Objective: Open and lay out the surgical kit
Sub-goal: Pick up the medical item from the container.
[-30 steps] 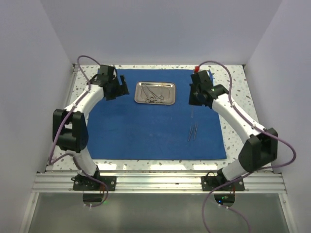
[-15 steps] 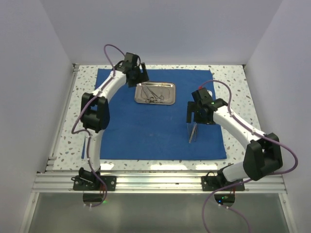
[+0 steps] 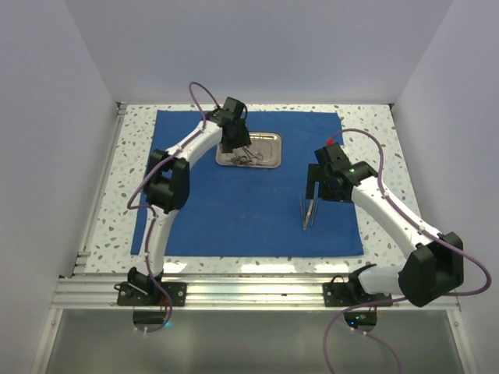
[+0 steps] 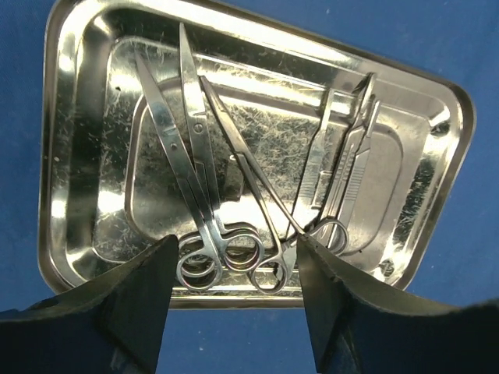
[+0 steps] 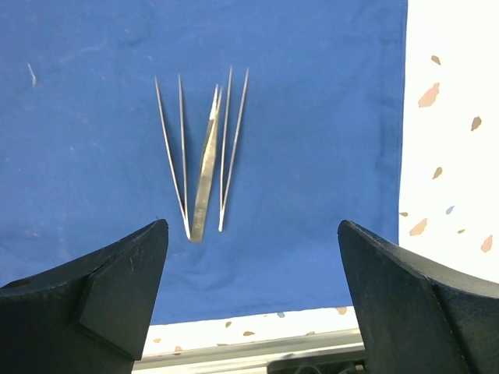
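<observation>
The surgical kit's royal-blue cloth [image 3: 234, 218] lies spread flat on the table. Its steel tray [image 3: 267, 155] sits at the far middle. In the left wrist view the tray [image 4: 461, 140] holds scissors [image 4: 191, 160], ring-handled forceps [image 4: 251, 183] and flat-handled instruments [image 4: 347, 167]. My left gripper [image 4: 234, 245] hangs open just over the ring handles at the tray's near rim, with nothing between its fingers. Three tweezers [image 5: 203, 156] lie side by side on the cloth [image 5: 93, 117] near its right edge. My right gripper [image 5: 251, 226] stands wide open above them and holds nothing.
Speckled white tabletop [image 3: 374, 156] borders the cloth on all sides. A metal rail [image 3: 257, 292] with both arm bases runs along the near edge. White walls [image 3: 54, 117] close in the left, right and back.
The left arm swung right from the cloth's far-left corner to over the tray, and its jaws narrowed a little. The right gripper came nearer, over the tweezers, and opened.
</observation>
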